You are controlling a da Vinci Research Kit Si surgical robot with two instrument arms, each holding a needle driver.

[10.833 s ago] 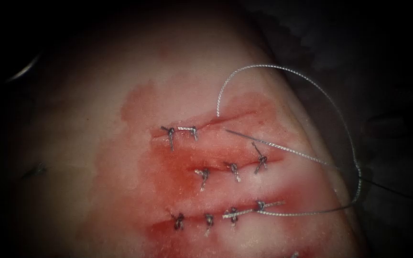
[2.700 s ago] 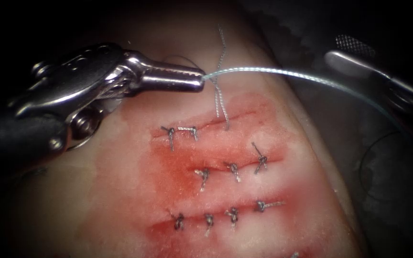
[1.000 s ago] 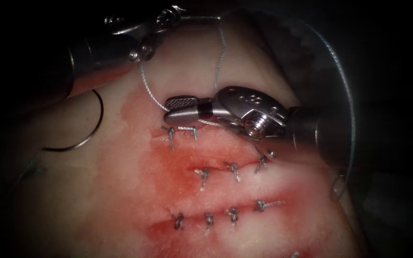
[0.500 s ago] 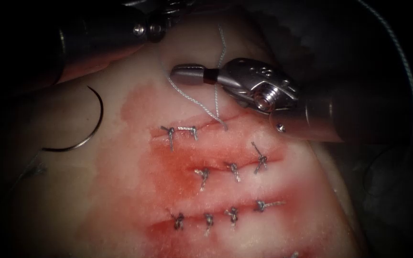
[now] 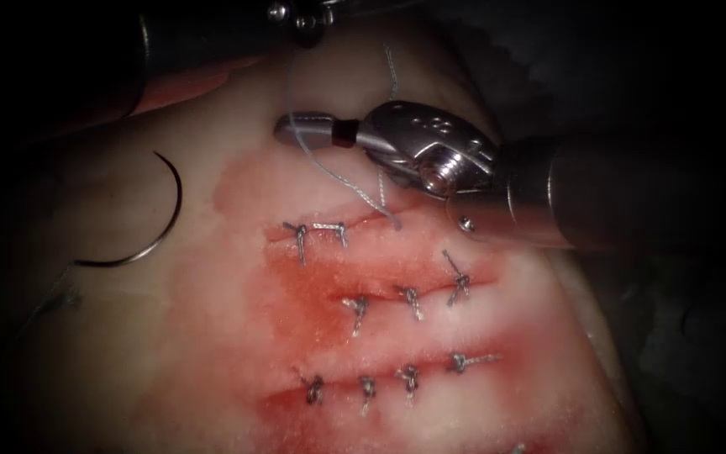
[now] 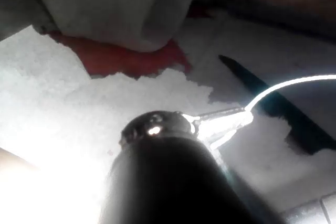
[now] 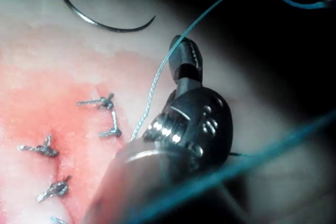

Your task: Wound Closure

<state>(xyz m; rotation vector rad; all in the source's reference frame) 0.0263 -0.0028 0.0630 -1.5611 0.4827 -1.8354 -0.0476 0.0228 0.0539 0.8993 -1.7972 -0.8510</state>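
The tissue (image 5: 212,370) carries three rows of cuts already closed with knotted stitches (image 5: 410,380), two on the top cut and more on the two below, with red fluid (image 5: 313,294) spread around them. At the right end of the top cut one stitch is unfinished: thread (image 5: 342,181) rises out of the tissue there and is not yet tied.

The right claw (image 5: 300,130) lies just above that spot, closed but not holding the thread; the strand runs across it from the left claw down to the top cut. In the right wrist view the thread passes along this claw (image 7: 185,56).

The left claw (image 6: 231,116) sits at the far edge of the tissue and is clenched on the thread, which leaves its tip in a bright arc.

The needle (image 5: 157,227) lies free on the tissue, well to the left of the cuts, held by neither claw and not in the tissue. Judging by this, the remaining work is knotting this last stitch and trimming its ends.
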